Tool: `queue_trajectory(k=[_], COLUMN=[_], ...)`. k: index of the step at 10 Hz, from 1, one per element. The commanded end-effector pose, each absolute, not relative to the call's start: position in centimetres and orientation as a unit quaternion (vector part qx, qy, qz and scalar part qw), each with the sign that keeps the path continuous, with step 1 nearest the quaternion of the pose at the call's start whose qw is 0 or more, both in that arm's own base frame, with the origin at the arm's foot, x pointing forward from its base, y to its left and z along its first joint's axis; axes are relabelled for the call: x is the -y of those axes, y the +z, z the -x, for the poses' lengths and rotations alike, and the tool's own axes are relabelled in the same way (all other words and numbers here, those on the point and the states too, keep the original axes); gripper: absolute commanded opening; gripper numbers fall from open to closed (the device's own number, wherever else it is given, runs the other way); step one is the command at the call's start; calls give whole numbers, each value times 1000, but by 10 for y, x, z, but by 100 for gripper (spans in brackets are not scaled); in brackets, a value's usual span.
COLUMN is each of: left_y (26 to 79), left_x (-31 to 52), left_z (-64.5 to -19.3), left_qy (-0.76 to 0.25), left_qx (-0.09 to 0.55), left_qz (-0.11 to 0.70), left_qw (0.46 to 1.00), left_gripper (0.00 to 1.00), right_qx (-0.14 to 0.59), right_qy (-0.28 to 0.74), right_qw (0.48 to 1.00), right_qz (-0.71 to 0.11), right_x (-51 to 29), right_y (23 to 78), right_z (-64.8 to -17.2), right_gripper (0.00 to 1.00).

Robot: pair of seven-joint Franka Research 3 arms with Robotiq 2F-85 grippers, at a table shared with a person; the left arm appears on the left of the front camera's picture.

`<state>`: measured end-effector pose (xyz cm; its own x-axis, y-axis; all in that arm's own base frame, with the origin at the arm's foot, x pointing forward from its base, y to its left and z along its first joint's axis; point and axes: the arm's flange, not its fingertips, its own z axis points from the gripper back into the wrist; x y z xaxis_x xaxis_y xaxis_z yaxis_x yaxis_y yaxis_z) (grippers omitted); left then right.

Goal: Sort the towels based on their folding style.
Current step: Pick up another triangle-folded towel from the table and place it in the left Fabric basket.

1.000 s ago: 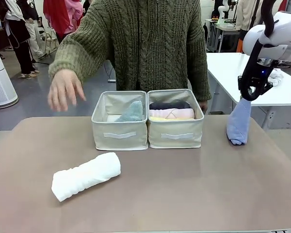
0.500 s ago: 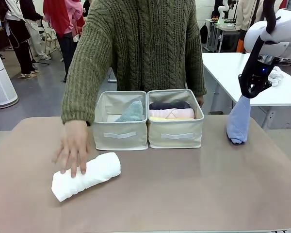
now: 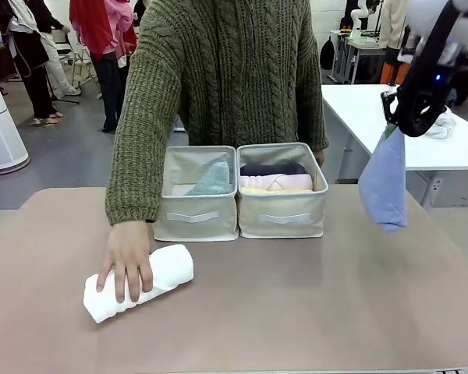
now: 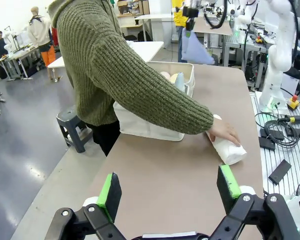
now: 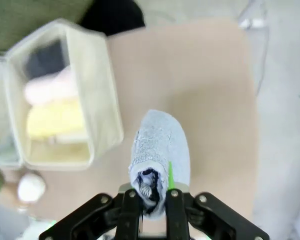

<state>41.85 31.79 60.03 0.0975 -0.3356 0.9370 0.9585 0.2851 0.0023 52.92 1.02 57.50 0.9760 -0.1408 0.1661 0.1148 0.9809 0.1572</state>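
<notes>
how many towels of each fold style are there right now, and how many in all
rolled: 4 (white towel, dark grey towel, pink towel, yellow towel)
cone-folded: 2 (pale teal towel, periwinkle blue towel)
total: 6
</notes>
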Motion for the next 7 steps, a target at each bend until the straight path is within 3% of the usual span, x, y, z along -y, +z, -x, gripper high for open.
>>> queue_trajectory(k=[1, 4, 7], left_y=[601, 601, 601], left_x=[-317, -317, -317], left_z=[-415, -415, -415], left_qy=[-492, -492, -492], left_qx=[452, 452, 452], left_qz=[337, 337, 337], left_qw=[664, 664, 664], left_gripper=[100, 100, 100], right_qx=[112, 160, 153], right_qy=[15, 75, 83], right_qw=[990, 982, 983], right_qz=[-82, -62, -59], right_x=[-50, -107, -122], right_y=[604, 645, 657], right_z=[-464, -411, -399], right_gripper=[0, 0, 0])
